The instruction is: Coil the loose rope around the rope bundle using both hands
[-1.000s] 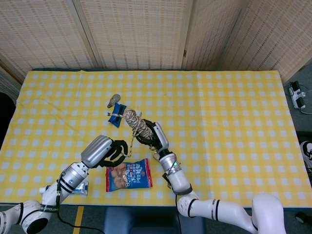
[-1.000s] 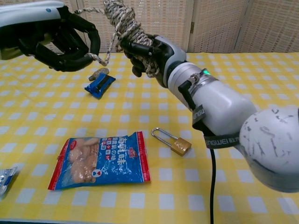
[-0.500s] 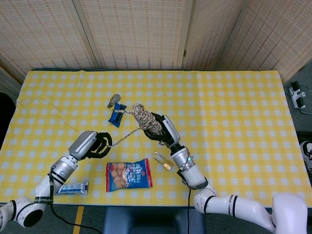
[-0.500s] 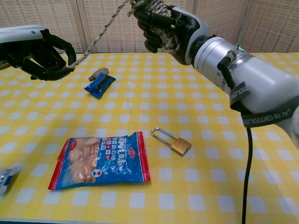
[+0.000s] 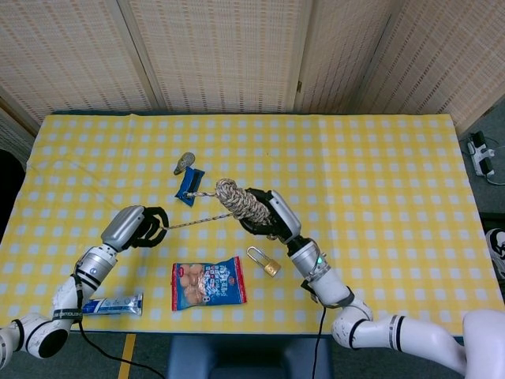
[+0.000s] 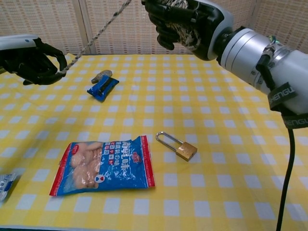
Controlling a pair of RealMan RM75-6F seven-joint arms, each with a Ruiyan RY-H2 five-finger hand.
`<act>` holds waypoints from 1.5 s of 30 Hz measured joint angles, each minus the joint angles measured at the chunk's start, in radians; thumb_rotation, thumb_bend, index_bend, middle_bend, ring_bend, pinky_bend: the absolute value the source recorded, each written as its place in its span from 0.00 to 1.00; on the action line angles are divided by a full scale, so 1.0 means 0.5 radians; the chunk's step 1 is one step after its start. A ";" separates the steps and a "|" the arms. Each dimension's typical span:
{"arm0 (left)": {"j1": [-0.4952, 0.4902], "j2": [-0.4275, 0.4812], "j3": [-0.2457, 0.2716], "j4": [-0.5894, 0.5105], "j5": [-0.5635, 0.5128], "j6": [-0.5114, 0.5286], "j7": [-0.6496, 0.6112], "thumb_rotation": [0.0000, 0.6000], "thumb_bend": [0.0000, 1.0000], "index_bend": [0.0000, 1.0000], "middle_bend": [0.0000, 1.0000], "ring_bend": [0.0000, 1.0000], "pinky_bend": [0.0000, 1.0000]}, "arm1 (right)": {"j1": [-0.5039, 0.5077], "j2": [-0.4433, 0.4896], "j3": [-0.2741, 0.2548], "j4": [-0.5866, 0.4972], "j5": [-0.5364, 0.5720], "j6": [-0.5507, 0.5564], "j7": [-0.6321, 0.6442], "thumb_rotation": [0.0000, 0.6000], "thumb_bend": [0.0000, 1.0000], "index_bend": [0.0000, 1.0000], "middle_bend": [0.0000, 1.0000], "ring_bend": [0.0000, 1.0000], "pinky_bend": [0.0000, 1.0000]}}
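A: Location of the rope bundle (image 5: 242,203)?
B: Raised above the bench (image 5: 379,174), clasped in the right hand (image 5: 267,215), fingers wrapped round the coils; near mid-bench in the head view, at the top edge of the chest view.

A: And the loose rope (image 5: 193,223)?
B: Stretched taut from the bundle toward the left hand (image 5: 140,227), clear of the cloth. Far end pinched in the curled dark fingers (image 6: 57,60) of that hand, held off the bench at the left side.

A: State of each hand, briefly?
B: Right: closed firmly on the bundle. Left: closed on the rope's end.

A: Other items on the yellow checked cloth?
B: Snack packet (image 5: 209,283) lying flat near the front edge, below the rope. Brass padlock (image 5: 266,263) just beside the packet on its right, shackle pointing away from the front edge. Small blue packet (image 5: 189,185) left of the bundle, with a grey pebble-like object (image 5: 184,163) just beside it on the far side; identity of that object unclear. White tube-like item (image 5: 112,305) at the front left corner, under the left forearm.

A: Background?
B: Woven folding screens (image 5: 237,55) behind the bench.
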 measured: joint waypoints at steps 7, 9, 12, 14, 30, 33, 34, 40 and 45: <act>-0.003 -0.024 -0.023 0.015 0.007 0.029 0.092 1.00 0.58 0.69 0.89 0.86 0.83 | 0.011 0.051 -0.055 -0.023 -0.003 -0.003 -0.019 1.00 0.65 0.98 0.81 0.90 0.82; -0.005 -0.026 -0.028 0.014 0.010 0.028 0.104 1.00 0.58 0.66 0.89 0.84 0.83 | 0.012 0.058 -0.067 -0.021 -0.002 0.005 -0.064 1.00 0.65 0.98 0.82 0.90 0.82; -0.004 -0.024 -0.018 0.009 0.023 0.022 0.123 1.00 0.49 0.40 0.61 0.58 0.75 | 0.013 0.066 -0.077 -0.019 0.020 0.022 -0.152 1.00 0.65 0.98 0.81 0.90 0.82; -0.004 -0.016 -0.002 0.004 0.029 0.002 0.142 1.00 0.41 0.22 0.39 0.37 0.60 | 0.013 0.070 -0.079 -0.020 0.041 0.035 -0.209 1.00 0.65 0.98 0.81 0.90 0.82; 0.279 -0.154 0.077 0.344 -0.012 0.458 0.577 1.00 0.37 0.14 0.18 0.20 0.32 | -0.039 0.112 -0.057 -0.142 0.330 0.144 -0.621 1.00 0.65 0.98 0.82 0.90 0.82; 0.407 -0.167 0.111 0.457 -0.021 0.603 0.659 1.00 0.37 0.16 0.19 0.20 0.32 | -0.052 0.129 -0.056 -0.167 0.357 0.145 -0.641 1.00 0.65 0.98 0.82 0.90 0.82; 0.443 -0.169 0.119 0.486 -0.024 0.640 0.667 1.00 0.37 0.17 0.19 0.20 0.32 | -0.054 0.132 -0.055 -0.172 0.364 0.144 -0.646 1.00 0.65 0.98 0.82 0.90 0.82; 0.660 -0.163 0.176 0.583 -0.046 0.803 0.637 1.00 0.37 0.17 0.19 0.20 0.31 | -0.054 0.141 -0.053 -0.187 0.388 0.127 -0.679 1.00 0.65 0.98 0.82 0.90 0.82; 0.809 -0.137 0.236 0.598 -0.007 0.905 0.571 1.00 0.37 0.18 0.19 0.20 0.29 | -0.058 0.153 -0.047 -0.189 0.406 0.118 -0.690 1.00 0.65 0.98 0.82 0.90 0.82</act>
